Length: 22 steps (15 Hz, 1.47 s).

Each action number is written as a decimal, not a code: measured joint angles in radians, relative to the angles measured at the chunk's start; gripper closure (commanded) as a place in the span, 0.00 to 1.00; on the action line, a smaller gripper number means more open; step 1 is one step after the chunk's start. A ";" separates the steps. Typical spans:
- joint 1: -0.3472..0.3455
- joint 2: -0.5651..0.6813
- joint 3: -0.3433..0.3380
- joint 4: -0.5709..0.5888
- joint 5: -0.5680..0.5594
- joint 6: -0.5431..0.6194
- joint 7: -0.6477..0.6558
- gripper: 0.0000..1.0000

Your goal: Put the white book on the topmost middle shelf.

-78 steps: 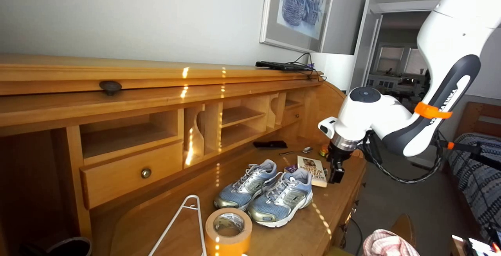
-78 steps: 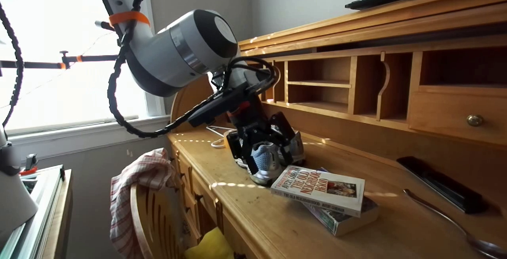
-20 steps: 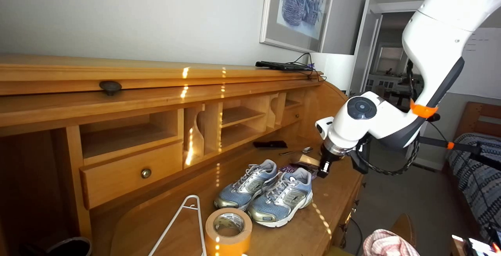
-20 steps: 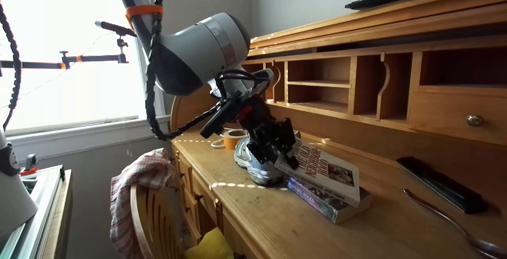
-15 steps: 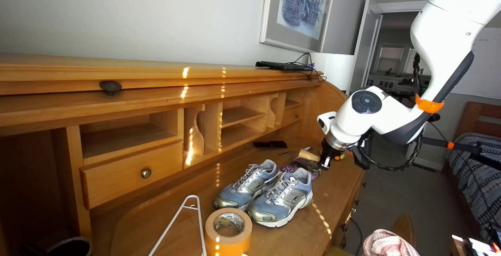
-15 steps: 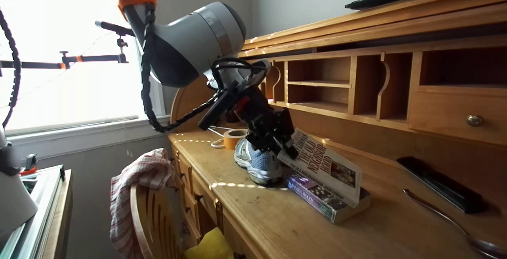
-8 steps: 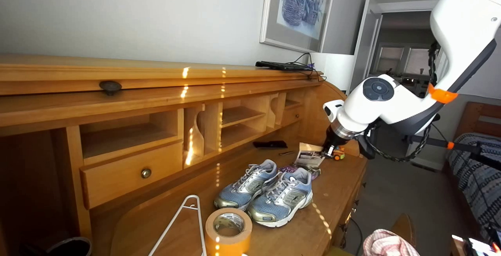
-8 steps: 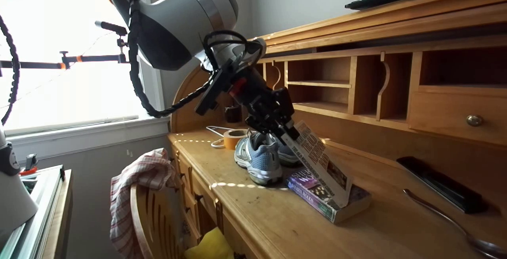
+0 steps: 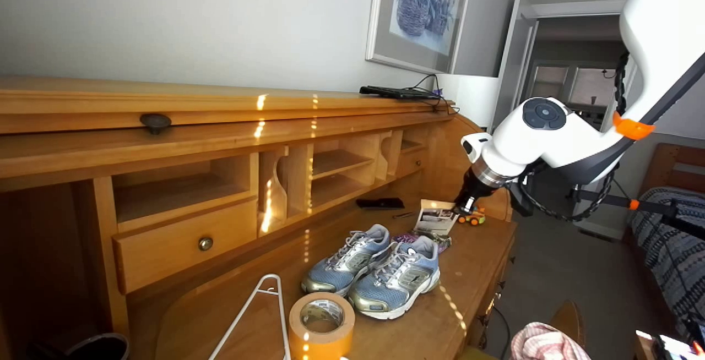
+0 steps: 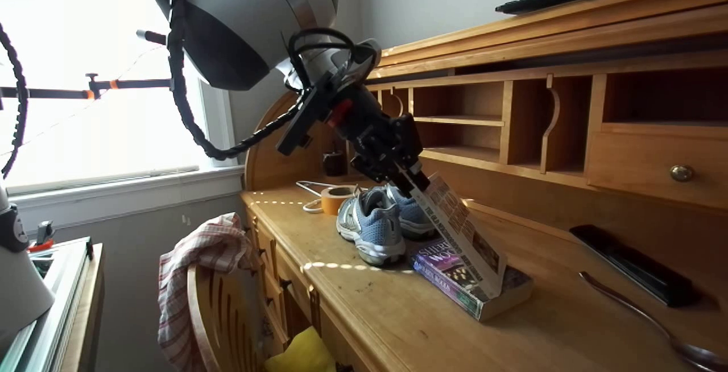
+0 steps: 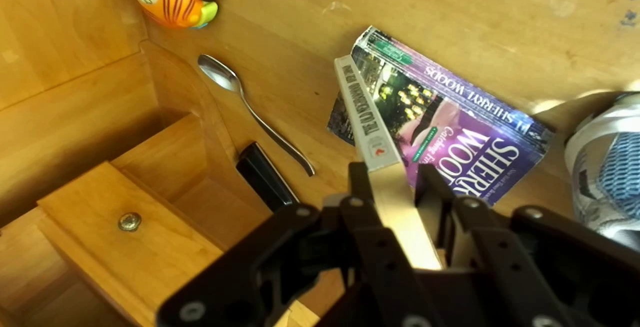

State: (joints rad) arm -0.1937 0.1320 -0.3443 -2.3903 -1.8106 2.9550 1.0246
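The white book (image 10: 463, 230) slants, pinched in the gripper (image 11: 396, 177), over a purple paperback (image 10: 446, 285) right of centre in an exterior view, sneakers (image 10: 372, 224) close on the left. We cannot make out whether the books touch; the wooden desk (image 10: 409, 326) lies beneath, a bright window (image 10: 96, 139) at upper left.

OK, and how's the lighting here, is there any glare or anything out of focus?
In an exterior view, the window is blown out to white; in both exterior views, dotted sunlight crosses the desk; in the wrist view, the page edges of the white book shine brightly, while the gripper, close up, looks dark and slightly soft.
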 measured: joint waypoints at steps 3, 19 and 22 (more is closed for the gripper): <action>-0.012 0.007 -0.010 0.002 0.004 0.020 -0.015 0.92; -0.053 0.136 -0.029 0.132 0.105 0.222 -0.143 0.92; -0.072 0.151 -0.039 0.136 0.140 0.287 -0.182 0.92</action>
State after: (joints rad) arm -0.2658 0.2828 -0.3830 -2.2539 -1.6702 3.2420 0.8424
